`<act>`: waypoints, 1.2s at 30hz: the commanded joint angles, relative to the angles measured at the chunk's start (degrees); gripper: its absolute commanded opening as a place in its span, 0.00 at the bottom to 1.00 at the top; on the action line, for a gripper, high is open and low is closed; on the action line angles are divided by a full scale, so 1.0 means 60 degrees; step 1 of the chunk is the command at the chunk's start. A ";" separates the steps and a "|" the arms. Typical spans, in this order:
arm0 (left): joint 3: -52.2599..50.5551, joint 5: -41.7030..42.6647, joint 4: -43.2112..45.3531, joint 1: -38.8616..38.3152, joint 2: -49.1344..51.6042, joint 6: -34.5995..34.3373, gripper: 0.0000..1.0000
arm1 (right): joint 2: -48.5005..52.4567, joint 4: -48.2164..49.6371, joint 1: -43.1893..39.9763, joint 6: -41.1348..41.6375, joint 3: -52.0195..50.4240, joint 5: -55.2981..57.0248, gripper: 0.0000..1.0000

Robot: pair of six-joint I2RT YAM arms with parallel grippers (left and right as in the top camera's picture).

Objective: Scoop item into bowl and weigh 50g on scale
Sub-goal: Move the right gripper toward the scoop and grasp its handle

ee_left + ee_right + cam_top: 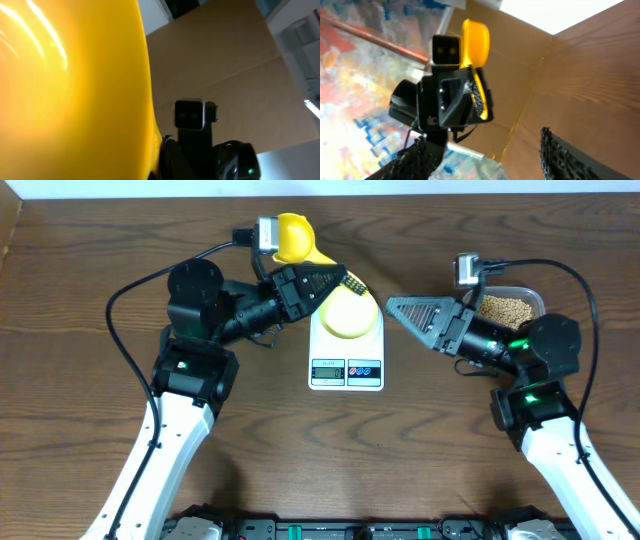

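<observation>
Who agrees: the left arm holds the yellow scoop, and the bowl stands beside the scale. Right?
Wrong on the bowl: it stands on the scale, not beside it, as the overhead view shows. The left gripper holds the yellow scoop, jaws shut.

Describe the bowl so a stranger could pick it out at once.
Start at the wooden table, then find the white scale at its middle. The bowl sits on the scale's platform, round, shallow and pale yellow. The scoop nearby is brighter yellow; the tub to the right is clear.

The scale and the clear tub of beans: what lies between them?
The right gripper lies between the scale and the clear tub, seen in the overhead view.
</observation>
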 commanded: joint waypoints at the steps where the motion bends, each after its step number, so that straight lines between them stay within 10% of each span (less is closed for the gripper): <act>1: 0.0066 0.0011 0.0328 -0.0484 0.0033 -0.0594 0.07 | -0.0004 0.0106 0.0455 0.0386 0.0124 0.0506 0.64; 12: 0.0066 0.0007 0.0535 -0.0827 0.0033 -0.0339 0.07 | -0.0007 0.1158 0.0390 0.0386 0.0124 0.0747 0.42; 36: 0.0062 0.0051 0.0532 -0.1107 0.0033 -0.0372 0.07 | -0.0004 0.1213 0.0415 0.0525 0.0124 0.0922 0.30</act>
